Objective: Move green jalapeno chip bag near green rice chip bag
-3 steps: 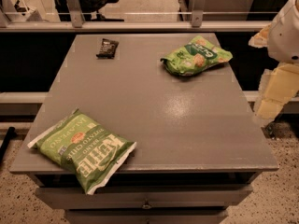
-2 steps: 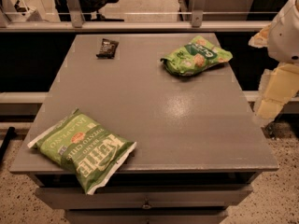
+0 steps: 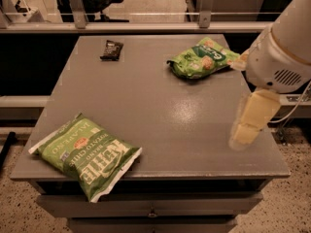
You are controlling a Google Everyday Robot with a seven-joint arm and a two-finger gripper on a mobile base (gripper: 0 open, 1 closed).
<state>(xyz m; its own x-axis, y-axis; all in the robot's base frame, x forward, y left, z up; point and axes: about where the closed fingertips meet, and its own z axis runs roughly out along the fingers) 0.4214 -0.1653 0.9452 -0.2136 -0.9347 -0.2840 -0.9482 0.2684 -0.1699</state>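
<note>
The green jalapeno chip bag is large and flat, with white edges and white block lettering. It lies at the table's front left corner, partly over the front edge. The green rice chip bag is smaller and lime green, and lies at the back right of the table. My gripper is pale yellow and hangs from the white arm over the table's right side. It is in front of the rice chip bag and far to the right of the jalapeno bag. It holds nothing that I can see.
A small dark wrapped snack lies at the back left of the grey table. A rail runs behind the table, with chair legs beyond it. A drawer front sits below the table's front edge.
My arm and gripper have moved left, in over the table's right edge. Both bags and the dark snack have not moved.
</note>
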